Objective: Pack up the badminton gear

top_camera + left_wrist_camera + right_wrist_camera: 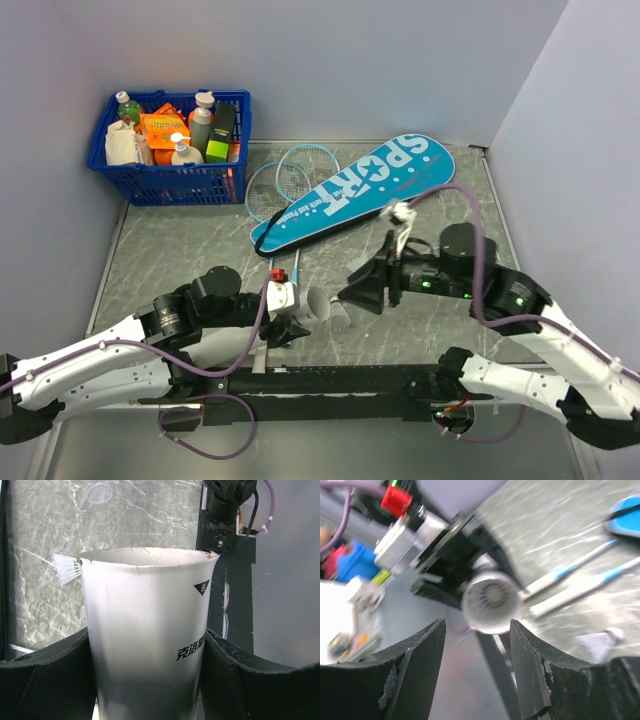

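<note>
The left gripper [150, 677] is clamped on a white paper tube [145, 610]. The tube's base is cut off in the wrist view, and its rim hides the cork end of a shuttlecock [67, 569] lying on the table [180, 250]. The right gripper [476, 625] faces the tube's mouth with its fingers apart and empty. The blur leaves the tube's contents unclear. Badminton gear lies beyond both. The teal bag [355, 190] lies diagonally, narrow end near-left and wide end by the right wall. Two rackets [300, 172] show their heads at its far-left edge, near the blue basket [165, 185].
</note>
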